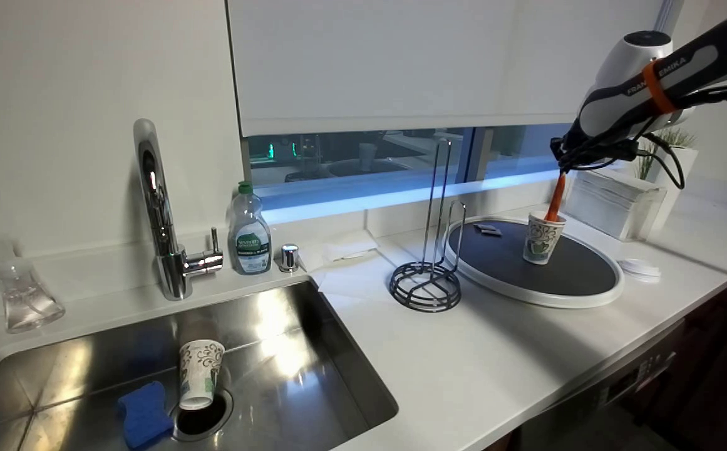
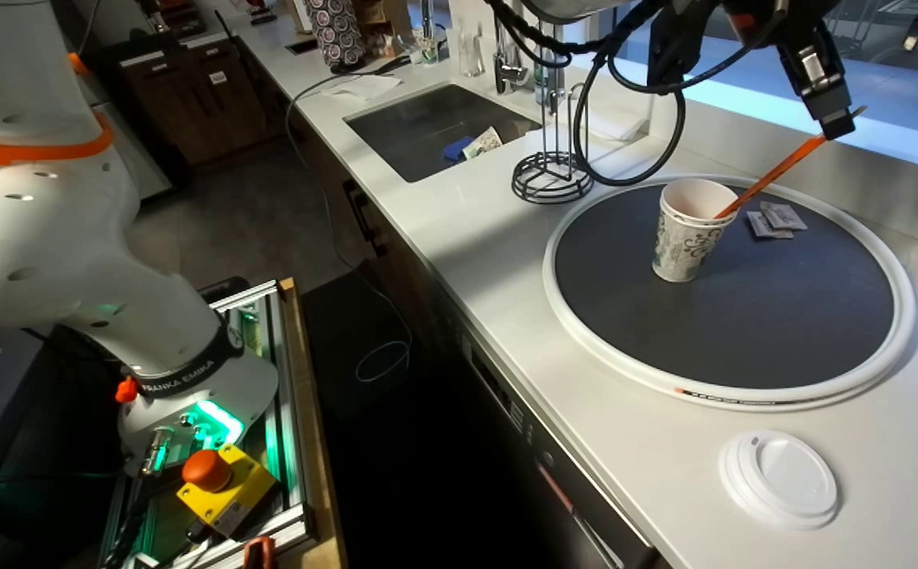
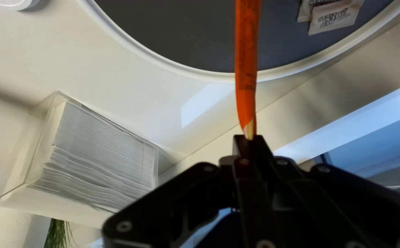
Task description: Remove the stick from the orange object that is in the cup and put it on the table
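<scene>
Counter (image 1: 438, 357): long, white, drop-off for later. Arm (image 1: 620, 103): only one, nothing else to steady stuff. Tray (image 2: 727, 332): round, dark middle, on the counter. Pincer (image 3: 249, 140): higher than the tray, jaws together, pinched on something thin. Cup (image 2: 684, 249): patterned paper, standing on the tray. Sleeve (image 3: 247, 51): orange, lower end in the cup, at the rim; bottom hidden.

Key relation: sleeve slants up from the cup's mouth to the pincer, so the cup is below and to one side, not straight under. In the wrist view the sleeve's long axis runs straight out from the jaws, about in line with them.

Stick (image 3: 250, 130): what's pinched; bare pale bit right at the jaws, its end (image 2: 861, 111) poking past them in an exterior view. Orange edge reaches there too, can't tell if that's caught as well.

Guess: grip made, pull not done. Next should be the jaws opening, before any draw back along the slant, away from the cup. Risk: sleeve comes along with the stick, or cup (probably light) tips. Then down onto the counter, off the tray.
</scene>
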`<state>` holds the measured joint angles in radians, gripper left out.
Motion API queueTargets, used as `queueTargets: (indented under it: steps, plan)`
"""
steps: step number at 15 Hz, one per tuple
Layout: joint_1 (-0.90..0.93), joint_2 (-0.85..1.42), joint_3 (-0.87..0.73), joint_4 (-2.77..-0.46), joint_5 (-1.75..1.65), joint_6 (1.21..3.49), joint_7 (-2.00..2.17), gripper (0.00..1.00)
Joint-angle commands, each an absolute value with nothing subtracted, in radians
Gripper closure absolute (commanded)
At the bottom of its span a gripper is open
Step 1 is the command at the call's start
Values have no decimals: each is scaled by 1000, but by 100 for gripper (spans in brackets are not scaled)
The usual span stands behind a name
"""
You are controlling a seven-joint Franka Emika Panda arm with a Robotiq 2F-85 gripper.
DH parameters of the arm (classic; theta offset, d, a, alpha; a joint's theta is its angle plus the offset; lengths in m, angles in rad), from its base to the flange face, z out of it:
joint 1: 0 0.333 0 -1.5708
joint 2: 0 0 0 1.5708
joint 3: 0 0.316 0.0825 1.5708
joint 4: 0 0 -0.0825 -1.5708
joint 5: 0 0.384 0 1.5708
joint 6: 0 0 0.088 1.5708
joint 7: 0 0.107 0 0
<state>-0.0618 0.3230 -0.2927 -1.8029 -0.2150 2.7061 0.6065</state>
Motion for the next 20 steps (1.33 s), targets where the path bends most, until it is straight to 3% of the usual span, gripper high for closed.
queueTargets:
  steps: [1,2,7,10,11,12,15,20]
  plan:
    - [-43,331,-311,-1808,-235,2735,612,98]
    - [-41,332,-311,-1810,-238,2735,612,95]
    - [-33,335,-314,-1823,-248,2736,614,98]
    - [-27,341,-319,-1826,-257,2739,616,61]
    - [-26,342,-321,-1826,-258,2739,617,67]
    - [-25,341,-321,-1827,-259,2740,616,86]
    - [-25,340,-322,-1827,-260,2740,614,100]
    - [-22,336,-328,-1823,-268,2749,617,98]
